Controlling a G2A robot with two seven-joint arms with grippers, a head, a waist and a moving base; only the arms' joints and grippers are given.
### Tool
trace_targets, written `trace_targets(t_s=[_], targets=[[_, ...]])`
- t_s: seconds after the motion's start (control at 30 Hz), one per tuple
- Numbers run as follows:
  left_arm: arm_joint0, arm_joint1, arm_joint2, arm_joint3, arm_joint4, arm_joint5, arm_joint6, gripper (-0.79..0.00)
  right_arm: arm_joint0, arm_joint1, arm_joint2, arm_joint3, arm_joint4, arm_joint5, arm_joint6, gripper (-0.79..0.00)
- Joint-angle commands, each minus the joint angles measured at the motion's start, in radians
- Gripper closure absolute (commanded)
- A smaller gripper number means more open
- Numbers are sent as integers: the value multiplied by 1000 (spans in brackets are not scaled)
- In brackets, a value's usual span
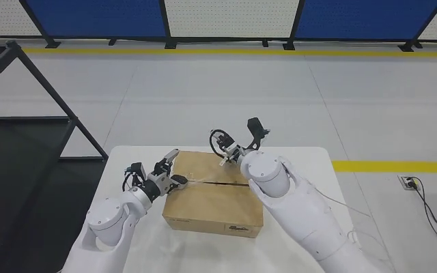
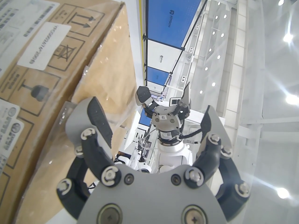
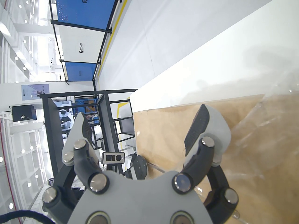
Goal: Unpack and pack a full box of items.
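The left gripper [image 2: 154, 120], jaws spread wide and empty, sits at the left end of the closed brown cardboard box [image 1: 212, 201], nearest its taped centre seam [image 1: 212, 182], which runs toward the right arm. The right gripper [image 3: 140, 127], equally wide and empty, hangs over the far edge. The box lies flat on the white table [image 1: 300, 167].

Closed box [image 1: 212, 205] blocks the middle, passable tabletop [image 1: 311, 164] strips along its sides
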State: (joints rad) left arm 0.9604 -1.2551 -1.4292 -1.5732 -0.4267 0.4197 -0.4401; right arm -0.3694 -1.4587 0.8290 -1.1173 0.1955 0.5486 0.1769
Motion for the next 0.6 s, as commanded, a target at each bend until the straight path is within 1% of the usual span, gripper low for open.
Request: trace_targets(t_s=[0.0,0.23,0.37,0.57], targets=[[0,1,2,-1,1,-1,1,-785,3,-3,-1,10,-11,13,1,-785],[-3,3,6,2,-3,0,6,-785,-9,5,23,-16,-64,64,56,-785],[-7,4,10,9,-4,-2,10,-785,-38,24,48,-79,-111,97,135,-785],[-15,4,18,15,-9,-3,17,-785,-107,60,108,-205,-170,121,251,-785]])
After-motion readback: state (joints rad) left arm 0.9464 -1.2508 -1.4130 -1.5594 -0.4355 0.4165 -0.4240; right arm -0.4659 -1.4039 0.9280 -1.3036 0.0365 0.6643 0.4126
